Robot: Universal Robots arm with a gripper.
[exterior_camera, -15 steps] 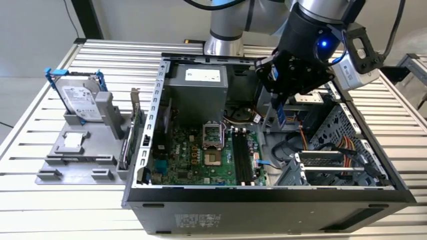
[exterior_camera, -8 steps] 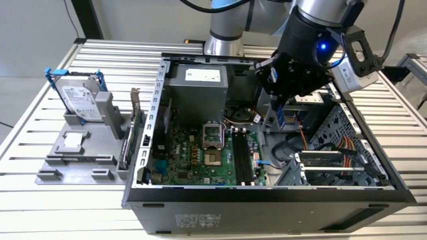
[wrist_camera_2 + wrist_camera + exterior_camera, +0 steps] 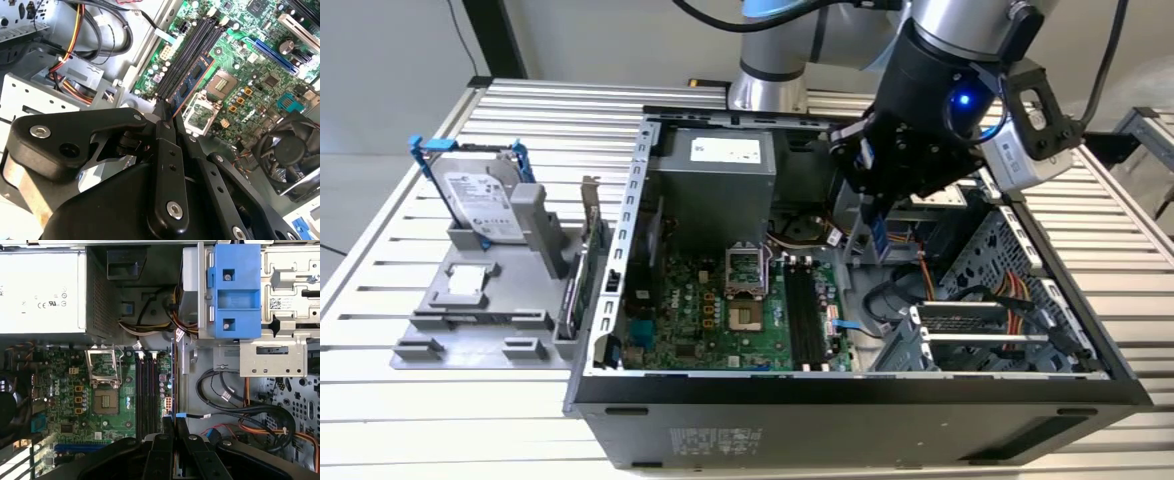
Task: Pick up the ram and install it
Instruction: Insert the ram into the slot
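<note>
Fingers: the fingers point(image 3: 169, 155) are clenched on one end of the ram point(image 3: 189, 82).
Ram: it sticks out from the fingers inside the case point(image 3: 854, 420), above the board point(image 3: 107, 430) and near the slots point(image 3: 145, 390).
Done: the ram is picked up and brought into the case.
Left: I judge it is not seated; the slots look empty.
Hidden: the fingers cover the gripped end. In the first wrist view the ram point(image 3: 173, 380) is a thin edge-on line. I cannot tell which slot it is over.

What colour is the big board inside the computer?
The board is green, clearest in the first wrist view.
</note>
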